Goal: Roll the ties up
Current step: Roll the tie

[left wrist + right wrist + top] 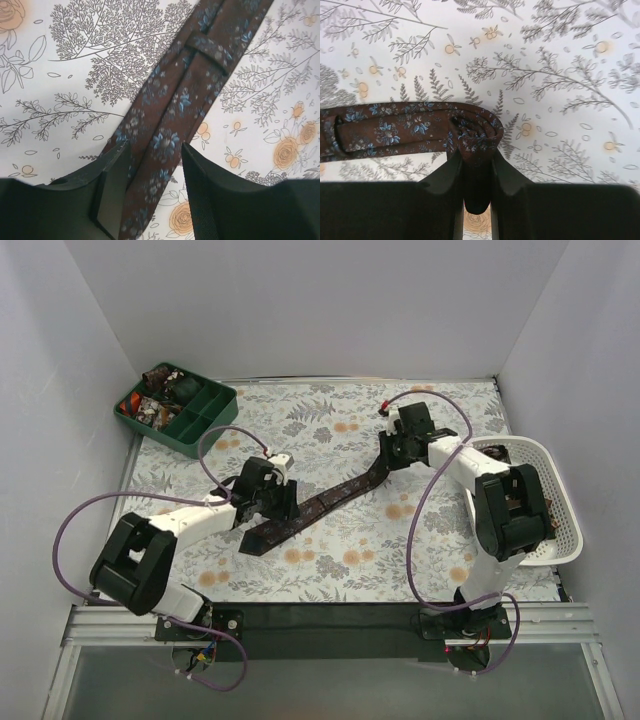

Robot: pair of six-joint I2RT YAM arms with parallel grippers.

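Observation:
One brown tie (330, 500) with small blue-pink flowers lies diagonally across the flowered tablecloth. Its wide end points at the near left and its narrow end lies at the far right. The right gripper (392, 450) is shut on the narrow end, which is bent up off the table and pinched between the right gripper's (476, 157) fingers. The left gripper (272, 510) hovers low over the wide part. In the left wrist view the tie (170, 115) runs flat between the left gripper's (154, 155) open fingers, its left edge passing under one finger.
A dark green divided tray (212, 418) stands at the far left corner with small brownish coils (158, 400) in its compartments. A white lattice basket (560, 530) sits at the right edge behind the right arm. White walls enclose the table.

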